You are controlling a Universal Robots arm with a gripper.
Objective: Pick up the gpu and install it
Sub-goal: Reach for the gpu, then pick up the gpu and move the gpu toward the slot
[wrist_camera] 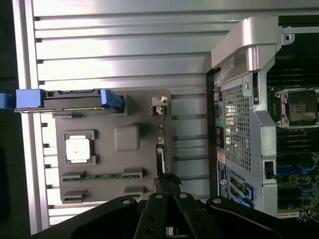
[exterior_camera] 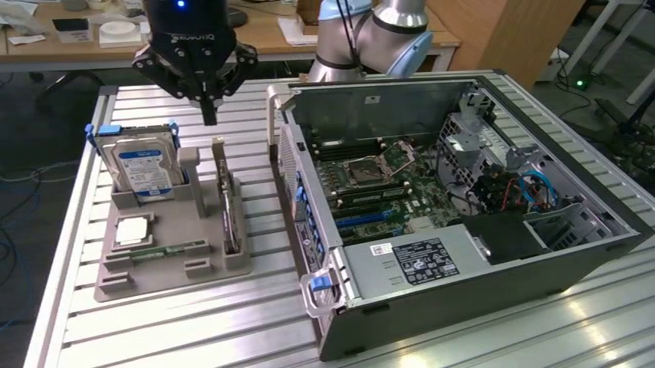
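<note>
— Where is the gpu [exterior_camera: 227, 208]?
— On edge in the grey holder [exterior_camera: 174, 230] on the worktop [exterior_camera: 205, 322], at six o'clock from my hand [exterior_camera: 210, 116]. The hard drive [exterior_camera: 143, 170] is at its nine o'clock and the open computer case [exterior_camera: 461, 291] at its three.
— And your hand?
— Closed on nothing, hanging above the holder.

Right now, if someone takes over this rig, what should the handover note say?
Gripper: shut, empty, hovering over the gray parts tray, close to the gpu.
gpu: standing on edge in its tray slot, not gripped.
Computer case: open, to the exterior view's right of the tray.
Done: nothing yet.
Left: both picking up the gpu and installing it.
</note>
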